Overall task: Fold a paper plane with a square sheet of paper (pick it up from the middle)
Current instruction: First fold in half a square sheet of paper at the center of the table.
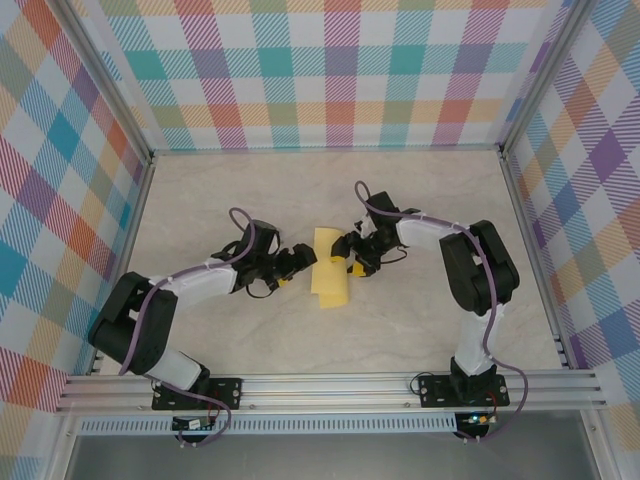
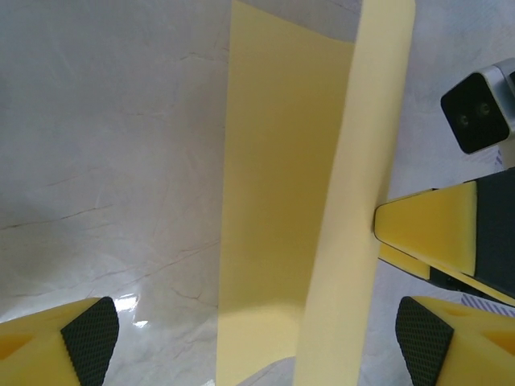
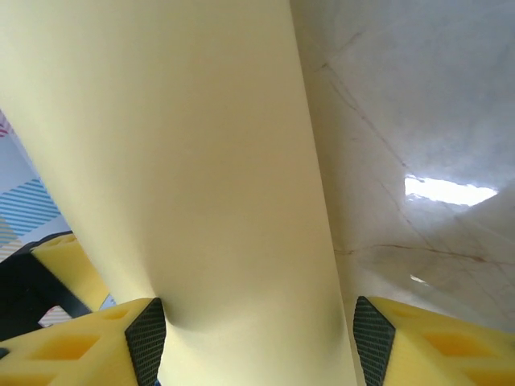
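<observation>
Top external view is showing both arm bases sitting on the metal rail (image 1: 330, 385) at the near edge of the table (image 1: 220, 200), the arms reaching inward toward each other. Between them, around the middle of the table, the yellow sheet of paper (image 1: 331, 275) is lying as a narrow strip, with one long side lifting off the surface. The left gripper (image 1: 303, 257) is pointing at the strip's left edge. Its jaws are standing wide apart, and neither of its pads (image 2: 90, 347) is touching the paper. The right gripper (image 1: 350, 251) is meeting the far right part of the sheet. Its jaws are also standing apart, with the raised flap bulging between them and brushing one pad (image 3: 146, 342) without being pinched flat. Beyond, bare table is stretching back to the plaid walls (image 1: 330, 70).
</observation>
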You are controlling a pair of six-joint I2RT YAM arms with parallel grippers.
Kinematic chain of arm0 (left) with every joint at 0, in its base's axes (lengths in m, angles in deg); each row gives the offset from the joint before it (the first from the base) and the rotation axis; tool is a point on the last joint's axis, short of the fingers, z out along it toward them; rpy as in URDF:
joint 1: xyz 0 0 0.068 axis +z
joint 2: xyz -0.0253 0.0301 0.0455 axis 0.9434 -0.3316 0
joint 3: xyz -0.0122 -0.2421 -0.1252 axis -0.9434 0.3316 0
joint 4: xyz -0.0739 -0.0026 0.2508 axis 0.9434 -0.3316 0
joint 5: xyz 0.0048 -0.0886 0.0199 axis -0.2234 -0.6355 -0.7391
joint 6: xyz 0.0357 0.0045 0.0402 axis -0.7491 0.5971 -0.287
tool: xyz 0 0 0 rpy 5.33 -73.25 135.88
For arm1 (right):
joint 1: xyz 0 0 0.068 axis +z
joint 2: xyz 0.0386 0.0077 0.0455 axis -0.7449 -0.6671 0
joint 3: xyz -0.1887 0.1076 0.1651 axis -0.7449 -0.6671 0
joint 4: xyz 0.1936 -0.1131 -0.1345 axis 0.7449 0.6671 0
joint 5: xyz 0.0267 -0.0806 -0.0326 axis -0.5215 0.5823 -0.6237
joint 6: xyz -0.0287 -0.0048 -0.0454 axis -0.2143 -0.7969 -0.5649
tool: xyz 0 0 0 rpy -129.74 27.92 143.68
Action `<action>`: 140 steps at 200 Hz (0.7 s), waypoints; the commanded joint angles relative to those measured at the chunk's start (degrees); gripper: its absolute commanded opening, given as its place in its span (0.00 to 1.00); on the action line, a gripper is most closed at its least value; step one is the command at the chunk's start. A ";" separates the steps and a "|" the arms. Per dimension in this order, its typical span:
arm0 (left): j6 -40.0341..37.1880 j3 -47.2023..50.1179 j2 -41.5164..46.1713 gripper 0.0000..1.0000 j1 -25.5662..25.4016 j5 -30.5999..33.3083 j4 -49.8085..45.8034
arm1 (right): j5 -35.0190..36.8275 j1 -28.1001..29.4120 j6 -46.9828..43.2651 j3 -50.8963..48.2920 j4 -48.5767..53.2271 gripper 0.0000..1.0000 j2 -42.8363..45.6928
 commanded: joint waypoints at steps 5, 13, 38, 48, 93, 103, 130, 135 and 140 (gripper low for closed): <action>0.87 -2.14 -3.04 0.89 -1.45 -2.12 2.70 | -3.72 -0.38 -1.46 -0.97 -0.22 0.65 0.72; 1.26 -2.48 -3.91 0.86 -1.88 -2.39 3.46 | -4.16 -0.40 -1.97 -0.97 -0.15 0.65 0.72; 2.46 -3.10 -6.08 0.73 -2.97 -3.27 5.66 | -4.78 -0.47 -3.17 -0.48 0.66 0.65 0.40; 2.58 -3.11 -6.59 0.67 -3.17 -3.23 5.90 | -4.82 -0.47 -4.08 0.21 1.87 0.65 -0.02; 2.55 -2.59 -7.50 0.42 -4.08 -3.81 6.64 | -5.27 -0.49 -5.92 1.67 3.59 0.66 -1.54; 2.50 -2.22 -7.37 0.39 -4.13 -3.41 6.45 | -6.38 -0.49 -5.73 1.67 2.76 0.66 -1.94; 2.17 -2.38 -7.70 0.31 -4.11 -3.34 5.84 | -8.24 -0.48 -6.22 2.58 2.20 0.68 -3.29; 1.97 -2.61 -7.86 0.29 -4.09 -3.19 5.41 | -8.52 -0.49 -6.44 2.72 2.11 0.68 -3.47; 1.89 -2.74 -8.01 0.28 -4.12 -3.22 5.14 | -8.63 -0.44 -6.59 2.77 2.07 0.68 -3.54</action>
